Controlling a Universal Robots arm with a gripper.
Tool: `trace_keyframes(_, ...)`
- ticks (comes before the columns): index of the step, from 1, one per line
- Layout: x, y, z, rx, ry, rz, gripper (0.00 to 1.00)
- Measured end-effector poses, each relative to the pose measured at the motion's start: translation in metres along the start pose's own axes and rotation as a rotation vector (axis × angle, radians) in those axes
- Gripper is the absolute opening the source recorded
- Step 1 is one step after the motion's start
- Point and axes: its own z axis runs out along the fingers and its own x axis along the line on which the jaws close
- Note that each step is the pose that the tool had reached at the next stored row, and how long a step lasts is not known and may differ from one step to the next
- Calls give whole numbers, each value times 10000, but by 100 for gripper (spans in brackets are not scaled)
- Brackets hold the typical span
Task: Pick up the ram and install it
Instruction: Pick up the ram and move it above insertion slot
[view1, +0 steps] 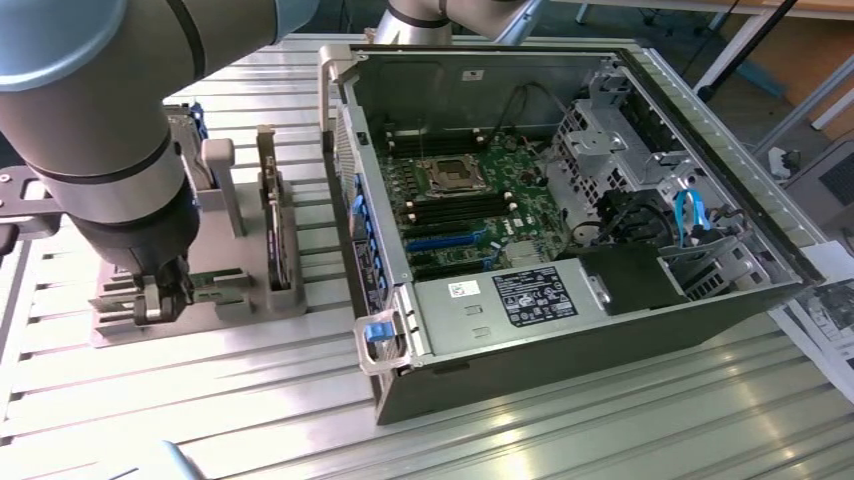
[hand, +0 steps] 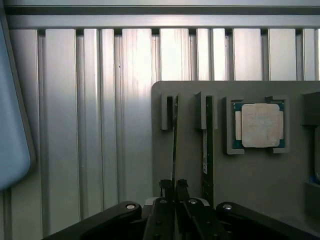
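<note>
Slatted alu table (view1: 534, 430) carries a grey parts holder (hand: 250, 185) on the exterior view's left and an open PC case (view1: 534, 375) on its right. Pincer (hand: 173, 186) is down at the holder. In the wrist view its jaws are pulled in narrow w/ the ram (hand: 174, 140) running between them, so it looks clamped around the stick's middle. Ram stands on edge in its holder slot, not lifted out yet. Its long axis runs straight away from the pincer along the slot, so the jaws close across the thin dimension. Grip axis looks ok. Second stick (hand: 206, 140) sits in the next slot, parallel and just beside but apart from the jaws. Holder also has the CPU (hand: 259, 125) flat in its own pocket beyond that stick. Case holds the mobo (view1: 467, 200) and PSU (view1: 534, 295). DIMM slots (view1: 454, 212) by the socket look empty afaict. Case is well apart from the pincer (view1: 160, 300).
</note>
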Motion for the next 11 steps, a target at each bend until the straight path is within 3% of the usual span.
trace_keyframes(3,-3,3,-78,0,0,0,14)
trace_keyframes(11,-16,19,-442,1,-2,0,14)
